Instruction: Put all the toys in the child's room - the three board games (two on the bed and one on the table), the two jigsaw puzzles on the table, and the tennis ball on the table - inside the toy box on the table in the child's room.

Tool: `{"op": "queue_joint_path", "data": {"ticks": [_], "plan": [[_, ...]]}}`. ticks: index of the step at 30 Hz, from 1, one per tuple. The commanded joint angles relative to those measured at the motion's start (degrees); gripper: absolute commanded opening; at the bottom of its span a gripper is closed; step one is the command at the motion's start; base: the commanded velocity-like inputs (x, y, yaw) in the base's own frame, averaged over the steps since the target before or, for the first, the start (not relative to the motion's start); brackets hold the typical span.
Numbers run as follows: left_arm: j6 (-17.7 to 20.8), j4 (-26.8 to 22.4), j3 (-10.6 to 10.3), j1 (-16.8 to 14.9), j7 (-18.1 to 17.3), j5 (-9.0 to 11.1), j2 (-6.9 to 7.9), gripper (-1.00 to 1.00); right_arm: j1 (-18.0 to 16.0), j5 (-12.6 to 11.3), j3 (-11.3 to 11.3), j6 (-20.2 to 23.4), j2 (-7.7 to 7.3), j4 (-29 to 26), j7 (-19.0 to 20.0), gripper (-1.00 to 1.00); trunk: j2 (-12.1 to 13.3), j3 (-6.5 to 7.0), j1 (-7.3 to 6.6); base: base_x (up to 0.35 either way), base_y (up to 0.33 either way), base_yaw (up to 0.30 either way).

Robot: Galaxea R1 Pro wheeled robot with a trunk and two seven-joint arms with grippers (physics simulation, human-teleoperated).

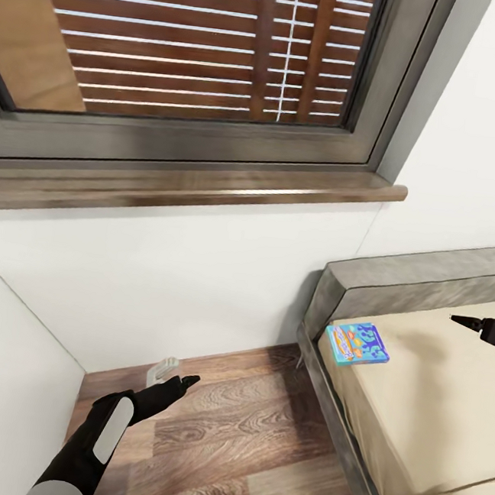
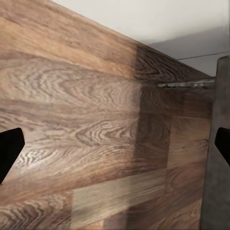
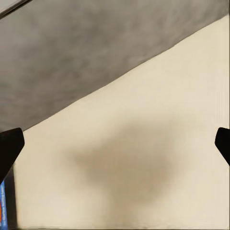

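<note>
A flat blue board game box point(image 1: 357, 344) with orange and blue artwork lies on the beige mattress near the bed's corner. My right gripper point(image 1: 458, 320) hovers over the bed, to the right of the box and apart from it. Its dark fingertips point(image 3: 9, 151) sit wide apart at the edges of the right wrist view, with only mattress between them, and a sliver of the blue box point(image 3: 3, 203) shows at the frame edge. My left gripper point(image 1: 186, 381) hangs over the wooden floor, its fingers point(image 2: 8, 149) spread and holding nothing.
The bed's grey frame point(image 1: 348, 443) runs along the right, its padded headboard point(image 1: 420, 282) against the wall. A window with wooden blinds and a dark sill point(image 1: 193, 184) is ahead. A white wall point(image 1: 9, 382) closes the left; wooden floor point(image 1: 217, 444) lies between.
</note>
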Motion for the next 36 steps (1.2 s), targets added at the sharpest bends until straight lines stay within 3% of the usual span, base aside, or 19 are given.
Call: {"op": "queue_joint_path", "data": {"ticks": [1,18,36], "plan": [[0.49,-0.06,0.30,-0.02,-0.17,0.17,-0.07,1.00,-0.06,-0.34,-0.06,0.58,0.01,0.00,-0.10,1.00,-0.02,-0.03,-0.01,0.000,0.000,-0.203],[0.49,-0.06,0.29,-0.02,-0.08,0.17,-0.07,1.00,-0.07,-0.33,0.07,3.04,0.04,-0.57,-0.03,1.00,-0.02,0.35,-0.01,0.000,0.000,-0.256],[0.49,-0.06,0.27,-0.02,-0.21,0.19,-0.07,1.00,-0.07,-0.35,0.16,3.15,0.11,-1.21,-0.06,1.00,-0.02,0.43,-0.01,0.002,0.000,-0.048]]}}
